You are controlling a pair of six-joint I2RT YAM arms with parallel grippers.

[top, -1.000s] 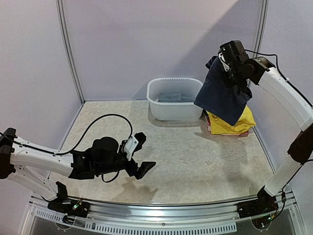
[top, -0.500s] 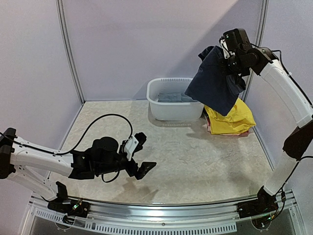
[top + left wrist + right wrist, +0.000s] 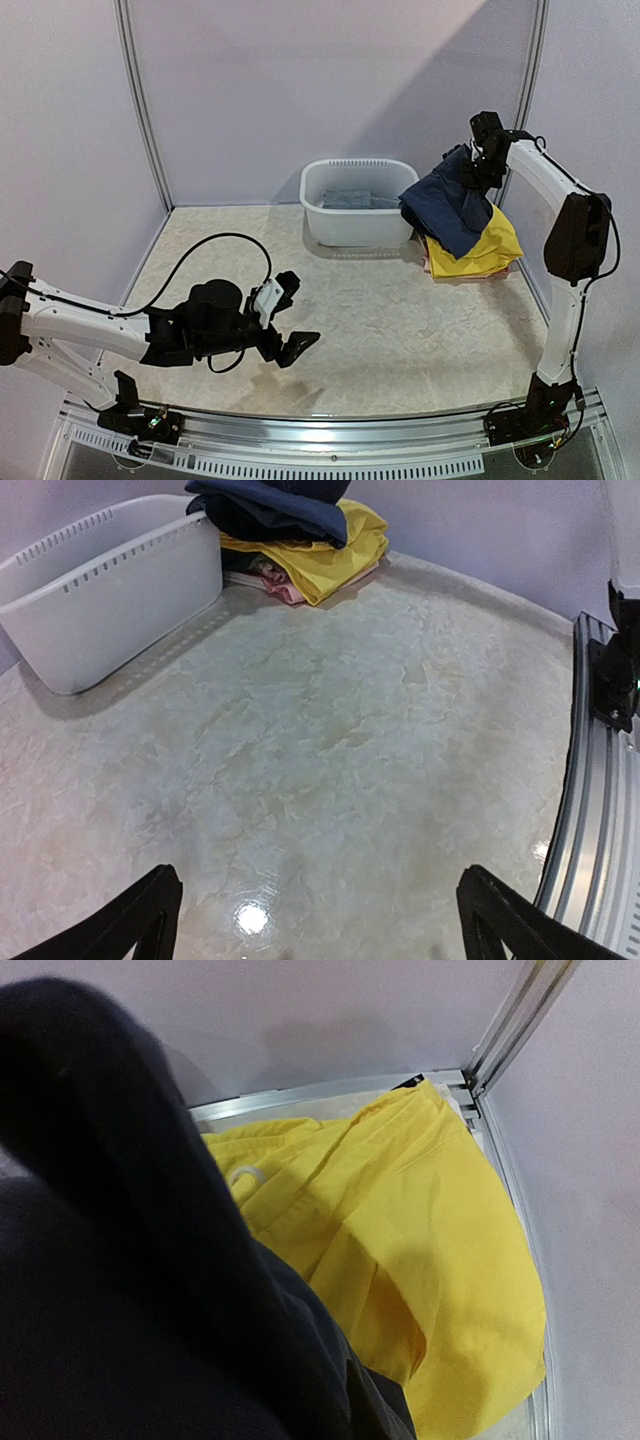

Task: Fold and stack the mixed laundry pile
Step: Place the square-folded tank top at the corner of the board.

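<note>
My right pincer (image 3: 476, 165) pinches the navy top (image 3: 448, 205), far right, its low end on the yellow clothes (image 3: 492, 250); my left pincer (image 3: 293, 313) gapes wide, holding nothing, near left; next, I think, I let the top go onto the yellow clothes.

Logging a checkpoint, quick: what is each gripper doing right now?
Left gripper: open, holding nothing.
Right gripper: closed on the navy garment, which hangs over the yellow garment.
</note>
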